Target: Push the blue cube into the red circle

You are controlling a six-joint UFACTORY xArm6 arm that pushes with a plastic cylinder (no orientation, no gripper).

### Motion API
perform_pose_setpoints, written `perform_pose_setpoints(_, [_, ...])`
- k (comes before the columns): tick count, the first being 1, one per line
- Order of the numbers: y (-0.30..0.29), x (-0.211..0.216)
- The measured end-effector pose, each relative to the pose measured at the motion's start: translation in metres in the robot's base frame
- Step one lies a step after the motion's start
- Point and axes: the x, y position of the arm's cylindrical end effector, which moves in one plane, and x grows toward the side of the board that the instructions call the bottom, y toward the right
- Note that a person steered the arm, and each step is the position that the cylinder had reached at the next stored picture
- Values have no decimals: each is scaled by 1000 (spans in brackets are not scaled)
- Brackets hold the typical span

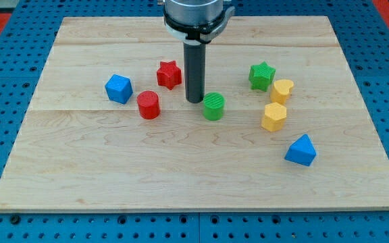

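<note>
We count eight blocks on board (80, 169). Left: blue cube (119, 88), just left of red circle (148, 105), apart. Red star (169, 74). Our tip (194, 101), no jaws, holding nothing, beside green circle (213, 106). Right: green star (262, 75), yellow heart (282, 90), yellow hexagon (274, 117), blue wedge (301, 150).

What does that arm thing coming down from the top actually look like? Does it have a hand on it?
No hand. At the view's top is a round silver-grey metal housing with a black ring and a white band beneath it. From that hangs a straight, smooth, dark cylindrical rod, ending in my tip, a plain flat end. No cables or markings show.
</note>
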Motion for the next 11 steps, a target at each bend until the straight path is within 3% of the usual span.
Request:
perform_pose_setpoints(1, [26, 32])
perform_pose_setpoints(2, [51, 38])
perform_pose_setpoints(3, [28, 47])
perform_pose_setpoints(5, [-97, 74])
perform_pose_setpoints(6, [-167, 66])
perform_pose_setpoints(7, [-200, 37])
perform_pose_setpoints(9, [-200, -36])
perform_pose_setpoints(11, [-103, 2])
